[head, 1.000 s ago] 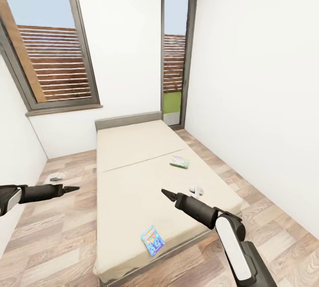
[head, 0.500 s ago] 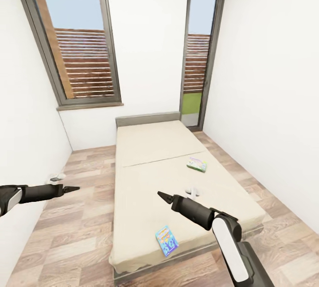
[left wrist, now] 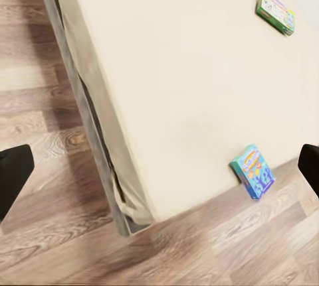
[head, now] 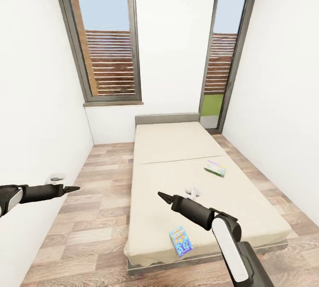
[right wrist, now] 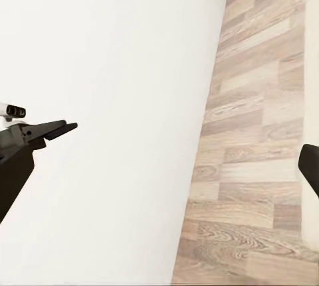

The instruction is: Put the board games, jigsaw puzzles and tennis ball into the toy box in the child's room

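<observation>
The bed (head: 177, 145) stands along the far wall of the child's room, under the windows. A small blue board game (head: 180, 241) lies near the foot edge of the bed (left wrist: 173, 80), and a green-edged board game (head: 215, 168) lies further up on the right side. The left wrist view shows the blue one (left wrist: 253, 171) and the green-edged one (left wrist: 276, 12). My left gripper (head: 73, 188) hangs open over the floor, left of the bed. My right gripper (head: 162, 195) is open above the mattress, holding nothing. The table, toy box, jigsaw puzzles and tennis ball are out of view.
A small white part of my own arm shows near my right gripper. Another white part of my arm shows near my left gripper. Wood floor runs along both sides of the bed. A tall window (head: 108, 38) and a glazed door (head: 223, 56) are behind it.
The whole picture has shifted, with the bed, windows and both games now further right, so the camera has turned. Both arms keep the same pose and stay open.
</observation>
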Robot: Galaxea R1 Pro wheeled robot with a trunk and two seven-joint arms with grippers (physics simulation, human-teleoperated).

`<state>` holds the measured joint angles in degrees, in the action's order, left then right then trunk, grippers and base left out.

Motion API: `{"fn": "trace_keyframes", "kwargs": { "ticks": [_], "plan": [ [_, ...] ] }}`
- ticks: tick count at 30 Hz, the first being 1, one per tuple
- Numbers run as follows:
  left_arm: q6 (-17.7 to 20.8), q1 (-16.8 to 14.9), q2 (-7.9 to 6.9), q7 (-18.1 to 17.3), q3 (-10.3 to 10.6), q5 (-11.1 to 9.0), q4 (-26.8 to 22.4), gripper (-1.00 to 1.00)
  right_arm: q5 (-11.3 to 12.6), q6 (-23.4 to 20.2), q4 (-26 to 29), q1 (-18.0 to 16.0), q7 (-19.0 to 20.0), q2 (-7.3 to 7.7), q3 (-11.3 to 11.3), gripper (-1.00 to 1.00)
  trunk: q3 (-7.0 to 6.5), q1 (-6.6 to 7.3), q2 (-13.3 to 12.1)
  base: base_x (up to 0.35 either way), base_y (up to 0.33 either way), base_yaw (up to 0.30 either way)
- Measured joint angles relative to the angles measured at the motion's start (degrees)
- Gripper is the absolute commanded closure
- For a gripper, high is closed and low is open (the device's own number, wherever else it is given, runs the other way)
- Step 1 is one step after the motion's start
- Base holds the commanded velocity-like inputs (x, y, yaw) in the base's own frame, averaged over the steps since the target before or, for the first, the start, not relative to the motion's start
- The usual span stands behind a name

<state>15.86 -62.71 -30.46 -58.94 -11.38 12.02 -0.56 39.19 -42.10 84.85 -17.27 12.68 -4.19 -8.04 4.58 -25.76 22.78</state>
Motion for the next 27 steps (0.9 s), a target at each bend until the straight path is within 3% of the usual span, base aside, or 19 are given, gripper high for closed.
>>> {"fn": "trace_keyframes", "kwargs": {
  "ticks": [18,27],
  "plan": [
    [0.1,0.0,0.06,0.0,0.0,0.0,0.0,-1.00,0.0,0.0,-0.1,0.0,0.0,0.00,0.1,-1.00,0.00,0.00,0.0,-0.156,-0.030,0.289],
    [0.1,0.0,0.06,0.0,0.0,0.0,0.0,-1.00,0.0,1.3,-0.5,0.0,-0.1,0.00,0.3,-1.00,0.00,0.01,0.0,-0.047,0.000,0.046]
  ]
}}
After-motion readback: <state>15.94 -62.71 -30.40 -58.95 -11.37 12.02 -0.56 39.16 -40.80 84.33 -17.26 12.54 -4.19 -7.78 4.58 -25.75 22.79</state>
